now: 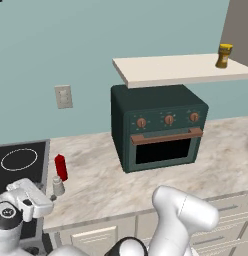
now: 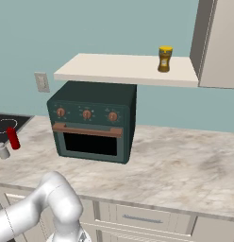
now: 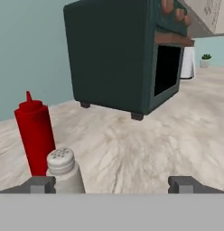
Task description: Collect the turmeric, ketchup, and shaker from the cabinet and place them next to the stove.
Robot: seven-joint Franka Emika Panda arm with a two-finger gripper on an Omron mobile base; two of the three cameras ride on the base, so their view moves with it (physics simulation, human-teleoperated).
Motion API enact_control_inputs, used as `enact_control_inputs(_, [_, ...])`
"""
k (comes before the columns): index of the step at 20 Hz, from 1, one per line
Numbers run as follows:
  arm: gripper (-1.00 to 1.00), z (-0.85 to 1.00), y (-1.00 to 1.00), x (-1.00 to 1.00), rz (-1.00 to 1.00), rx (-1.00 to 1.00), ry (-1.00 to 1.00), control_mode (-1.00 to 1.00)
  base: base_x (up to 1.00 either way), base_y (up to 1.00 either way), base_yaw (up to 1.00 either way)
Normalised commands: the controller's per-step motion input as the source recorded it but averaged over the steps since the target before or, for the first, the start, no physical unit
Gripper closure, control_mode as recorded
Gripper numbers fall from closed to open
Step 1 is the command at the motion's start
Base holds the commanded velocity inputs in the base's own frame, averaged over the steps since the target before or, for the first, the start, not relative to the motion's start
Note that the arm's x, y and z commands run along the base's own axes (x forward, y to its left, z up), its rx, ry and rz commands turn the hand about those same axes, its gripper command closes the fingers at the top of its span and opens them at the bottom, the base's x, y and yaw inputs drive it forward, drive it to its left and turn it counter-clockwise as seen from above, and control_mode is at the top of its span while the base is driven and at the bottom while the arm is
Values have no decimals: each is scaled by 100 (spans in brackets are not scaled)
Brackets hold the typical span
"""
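Note:
The turmeric (image 1: 224, 55) (image 2: 165, 58), a small yellow-lidded jar, stands on the cream cabinet shelf (image 1: 171, 70) (image 2: 119, 68), near the taupe door (image 2: 218, 42). The red ketchup (image 1: 60, 167) (image 2: 13, 138) (image 3: 36, 135) stands upright on the counter just right of the black stove (image 1: 21, 160) (image 2: 4, 124). The grey shaker (image 1: 58, 186) (image 2: 3, 150) (image 3: 64, 170) stands right in front of the ketchup. My gripper (image 3: 113, 185) is open and low over the counter. The shaker sits just inside its left fingertip (image 3: 40, 184), and nothing is held.
A dark green toaster oven (image 1: 158, 130) (image 2: 93, 123) sits on the marble counter (image 1: 106, 185) under the shelf. A wall outlet (image 1: 63, 96) is behind the stove side. Cream drawer fronts (image 2: 137, 217) run along the counter's front edge.

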Motion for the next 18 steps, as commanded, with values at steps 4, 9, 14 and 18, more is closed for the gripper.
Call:
enact_control_inputs(4, [-100, 94, -44, -48, -2, -7, -22, -100, 0, 0, 0])
enact_control_inputs(9, [-100, 100, -41, -20, -1, -7, -24, -100, 0, 0, 0])
enact_control_inputs(14, [-100, 89, -43, -2, -1, -6, -17, -100, 0, 0, 0])
enact_control_inputs(18, [-100, 64, -69, 5, 0, -2, -6, -100, 0, 0, 0])
